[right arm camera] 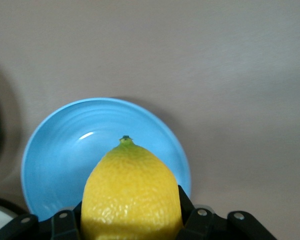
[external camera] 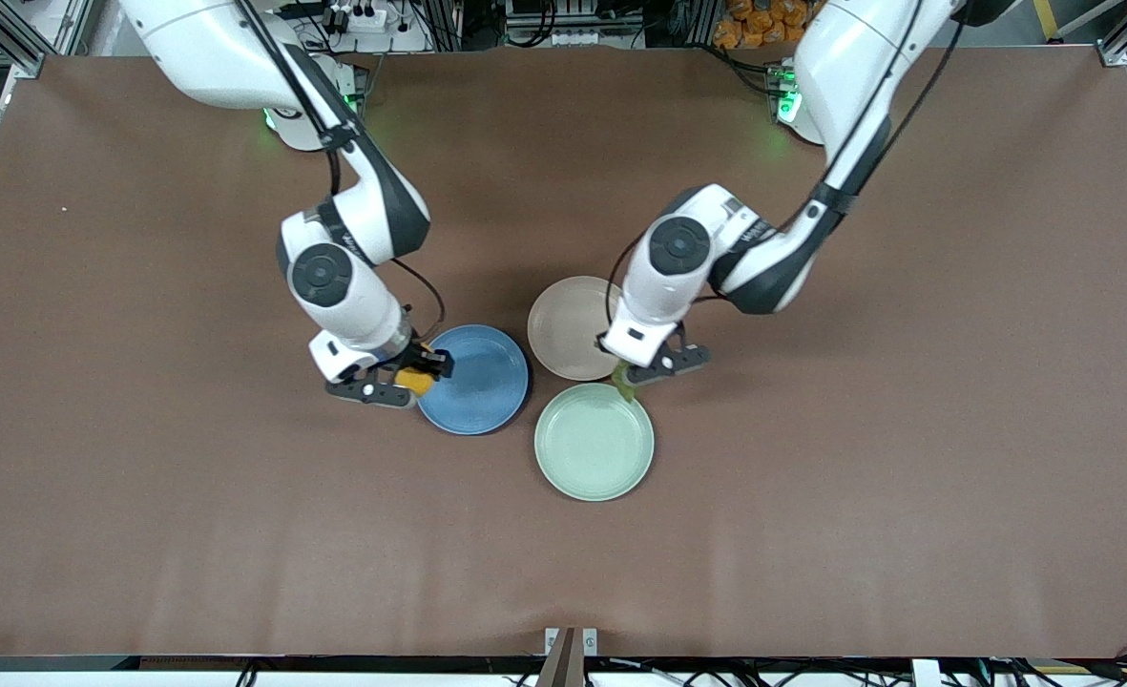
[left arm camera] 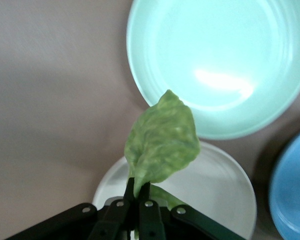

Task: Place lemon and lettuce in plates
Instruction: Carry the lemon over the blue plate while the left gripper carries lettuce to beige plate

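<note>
My right gripper (external camera: 412, 378) is shut on the yellow lemon (external camera: 414, 380), held over the edge of the blue plate (external camera: 482, 382) on its right-arm side; in the right wrist view the lemon (right arm camera: 132, 195) fills the jaws above the blue plate (right arm camera: 60, 160). My left gripper (external camera: 628, 374) is shut on the green lettuce leaf (external camera: 624, 385), which hangs over the edge of the beige-pink plate (external camera: 568, 326), close to the mint-green plate. In the left wrist view the leaf (left arm camera: 162, 142) hangs from the pinched fingers (left arm camera: 149, 192) over the beige-pink plate (left arm camera: 220, 187).
A pale mint-green plate (external camera: 594, 441) lies nearest the front camera, touching distance from both other plates; it also shows in the left wrist view (left arm camera: 220, 65). The three plates cluster mid-table on a brown table mat (external camera: 143, 477).
</note>
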Motion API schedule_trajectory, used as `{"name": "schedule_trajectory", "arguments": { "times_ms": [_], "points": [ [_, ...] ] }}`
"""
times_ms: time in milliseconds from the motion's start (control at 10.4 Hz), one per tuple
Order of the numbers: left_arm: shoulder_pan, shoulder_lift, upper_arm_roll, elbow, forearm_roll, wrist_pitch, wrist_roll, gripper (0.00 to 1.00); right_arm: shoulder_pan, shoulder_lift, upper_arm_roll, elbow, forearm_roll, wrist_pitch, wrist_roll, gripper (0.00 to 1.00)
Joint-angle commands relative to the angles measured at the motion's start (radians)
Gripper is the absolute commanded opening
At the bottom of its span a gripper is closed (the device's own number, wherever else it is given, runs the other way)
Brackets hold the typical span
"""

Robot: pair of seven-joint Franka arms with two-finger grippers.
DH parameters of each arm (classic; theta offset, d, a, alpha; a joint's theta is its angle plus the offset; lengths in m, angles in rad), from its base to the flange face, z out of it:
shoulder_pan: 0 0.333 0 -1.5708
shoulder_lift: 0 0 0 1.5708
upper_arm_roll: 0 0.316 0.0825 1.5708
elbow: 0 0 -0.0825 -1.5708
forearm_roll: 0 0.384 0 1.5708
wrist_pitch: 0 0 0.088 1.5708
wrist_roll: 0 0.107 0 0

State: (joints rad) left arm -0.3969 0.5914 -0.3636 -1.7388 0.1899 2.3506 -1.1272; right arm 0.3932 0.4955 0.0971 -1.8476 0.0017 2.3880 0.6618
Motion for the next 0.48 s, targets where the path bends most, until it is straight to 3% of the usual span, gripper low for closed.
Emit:
{"name": "schedule_trajectory", "arguments": {
  "times_ms": [0, 192, 288, 385],
  "points": [
    [-0.057, -0.024, 0.011, -0.011, 0.013, -0.016, -0.069, 0.00, 0.041, 0.113, -0.005, 0.111, -0.040, -0.003, 0.057, 0.18],
    [-0.085, -0.019, 0.009, -0.013, 0.013, -0.016, -0.079, 0.00, 0.061, 0.168, -0.004, 0.126, -0.112, 0.000, 0.077, 0.19],
    [-0.094, -0.019, 0.009, -0.014, 0.013, -0.026, -0.113, 0.46, 0.065, 0.182, -0.005, 0.125, -0.120, 0.031, 0.078, 0.19],
    [-0.124, -0.016, 0.018, -0.014, 0.026, -0.058, -0.120, 0.99, 0.078, 0.202, -0.005, 0.125, -0.121, 0.049, 0.079, 0.21]
  ]
}}
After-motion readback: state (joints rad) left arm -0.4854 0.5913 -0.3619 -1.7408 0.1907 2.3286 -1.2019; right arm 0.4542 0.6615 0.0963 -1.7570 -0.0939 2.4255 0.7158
